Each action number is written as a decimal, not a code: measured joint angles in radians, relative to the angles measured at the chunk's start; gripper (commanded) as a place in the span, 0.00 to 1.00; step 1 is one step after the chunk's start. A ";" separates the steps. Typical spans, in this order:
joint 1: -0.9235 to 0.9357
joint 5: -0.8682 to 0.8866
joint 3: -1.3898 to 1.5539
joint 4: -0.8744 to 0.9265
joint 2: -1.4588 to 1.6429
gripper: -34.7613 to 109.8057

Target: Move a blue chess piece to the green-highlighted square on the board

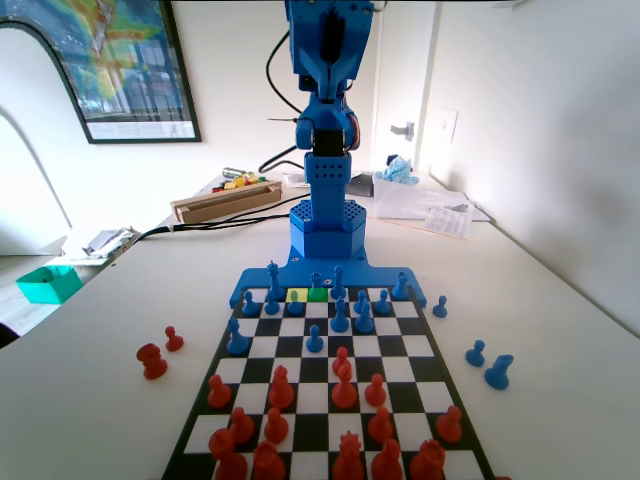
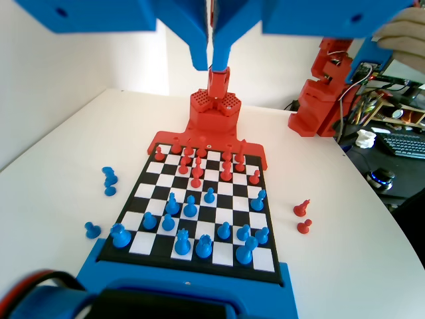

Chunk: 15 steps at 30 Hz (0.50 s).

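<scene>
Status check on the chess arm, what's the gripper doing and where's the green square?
Gripper shut, empty, raised high over the board. Green-highlighted square in the blue back row, with a blue piece on it. Blue pieces crowd the neighbouring squares.

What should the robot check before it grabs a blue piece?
1. Hand empty: ok, nothing sits between the jaws.
2. Hand open to grab: not ok, the jaws look shut.
3. Hand high above the board: ok, in the wrist view the pieces are far below.
4. Green square free: not ok, a blue piece stands on it.
5. Blue pawn mid-board upright with room around it: ok.
6. Which piece to move: cannot tell.
</scene>
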 measured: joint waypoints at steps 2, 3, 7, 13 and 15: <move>0.000 0.000 0.035 -0.012 0.032 0.26; 0.000 -0.003 0.052 -0.018 0.051 0.26; -0.002 -0.006 0.084 -0.049 0.100 0.25; 0.000 0.000 0.120 -0.087 0.156 0.25; -0.002 0.000 0.120 -0.089 0.163 0.25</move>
